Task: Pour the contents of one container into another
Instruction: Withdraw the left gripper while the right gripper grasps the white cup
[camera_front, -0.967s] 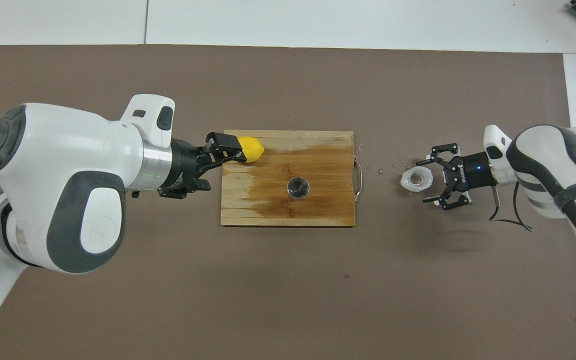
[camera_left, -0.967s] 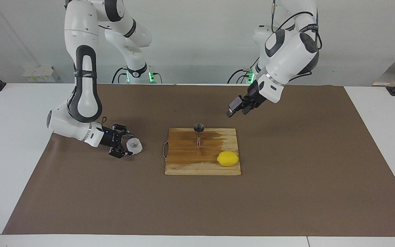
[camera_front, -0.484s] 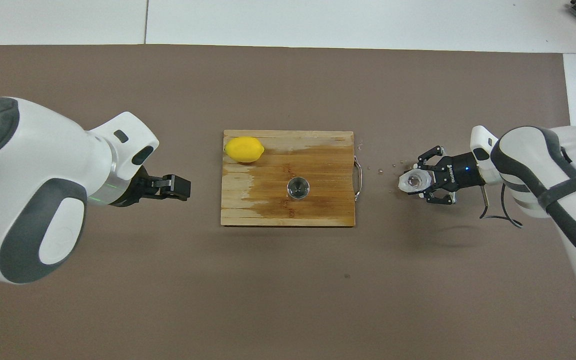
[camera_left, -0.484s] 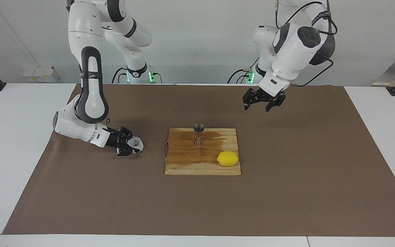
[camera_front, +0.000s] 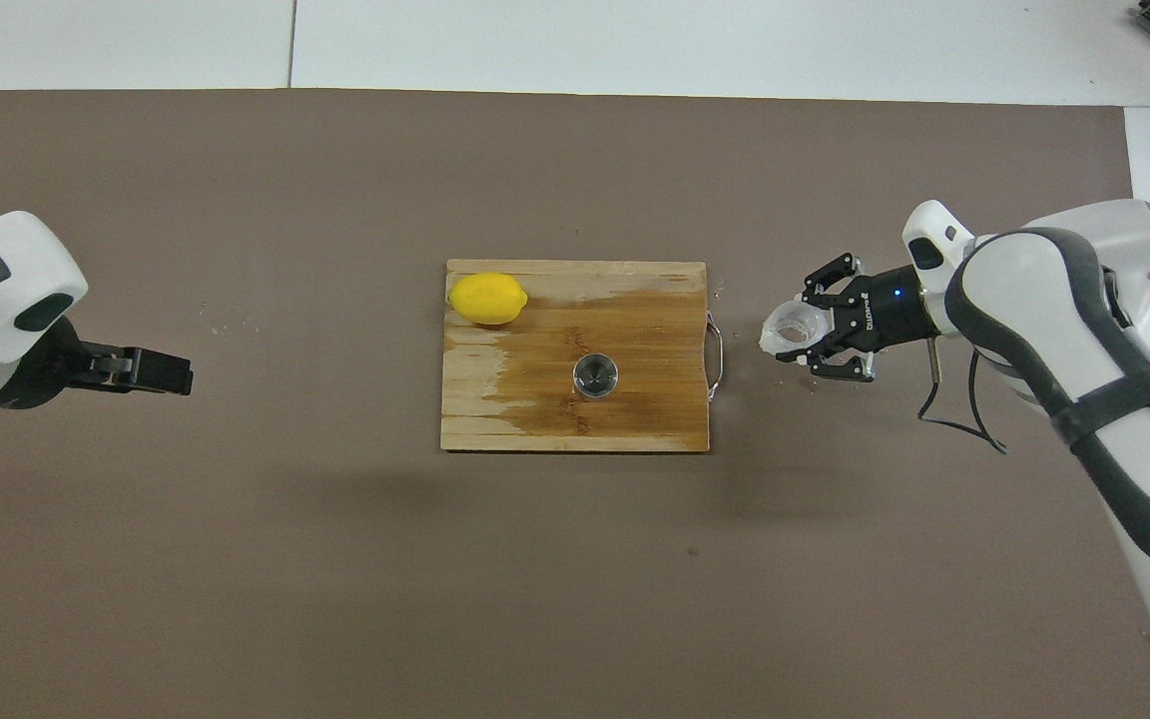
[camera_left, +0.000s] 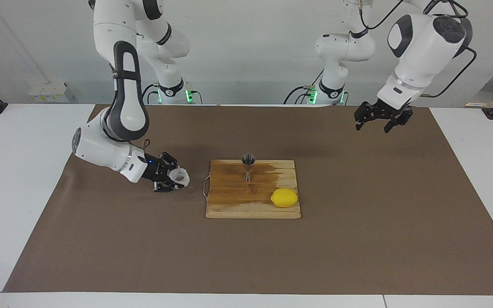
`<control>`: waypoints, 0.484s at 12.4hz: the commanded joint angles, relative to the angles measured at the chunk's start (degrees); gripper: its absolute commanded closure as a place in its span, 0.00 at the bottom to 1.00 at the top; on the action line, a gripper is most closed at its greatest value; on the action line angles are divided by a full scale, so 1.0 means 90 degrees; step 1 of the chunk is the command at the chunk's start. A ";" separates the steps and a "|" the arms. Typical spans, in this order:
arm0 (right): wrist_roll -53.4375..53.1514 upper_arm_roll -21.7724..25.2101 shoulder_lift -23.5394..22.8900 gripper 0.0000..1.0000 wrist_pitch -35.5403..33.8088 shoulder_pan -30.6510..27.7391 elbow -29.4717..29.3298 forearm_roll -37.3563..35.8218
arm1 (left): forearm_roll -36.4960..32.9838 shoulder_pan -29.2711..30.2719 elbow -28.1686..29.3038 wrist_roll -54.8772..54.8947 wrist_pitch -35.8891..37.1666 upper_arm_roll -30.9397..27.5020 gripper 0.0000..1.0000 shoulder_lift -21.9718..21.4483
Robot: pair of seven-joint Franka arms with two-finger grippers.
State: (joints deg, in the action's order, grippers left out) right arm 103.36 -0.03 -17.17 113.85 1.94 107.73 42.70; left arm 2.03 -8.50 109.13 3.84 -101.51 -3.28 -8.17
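Brown mat covers the table, board (camera_left: 253,190) at its middle; right gripper (camera_left: 173,176) has just clamped the cup (camera_left: 180,175) and carried it closer to the board's handle end; jigger (camera_left: 248,166) stands on the board, unfilled; lemon (camera_left: 284,197) beside it; left gripper (camera_left: 380,118), open, has withdrawn; pouring likely follows.

Counted on the table: one wooden cutting board (camera_left: 253,205) with one wire handle (camera_left: 205,186); one steel jigger (camera_left: 248,166) standing on it; one lemon (camera_left: 284,197) lying on it; one translucent cup (camera_left: 181,176); one brown mat (camera_left: 272,256) under everything. Two robot arms, each with one gripper: two grippers in all, the left gripper (camera_left: 381,119) and the right gripper (camera_left: 173,176). No second cup, jigger or lemon anywhere in either view.
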 commanded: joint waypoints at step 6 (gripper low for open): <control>-0.3346 -0.0016 0.0541 0.85 0.0065 0.1472 -0.0691 -0.2408 | -0.0567 0.0408 -0.2076 0.0784 0.1444 0.0071 0.00 0.0683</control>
State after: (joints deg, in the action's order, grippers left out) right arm 77.85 -0.18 -12.37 113.93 12.80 103.06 25.23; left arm -1.69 -4.68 95.58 10.21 -92.18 -2.88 -4.95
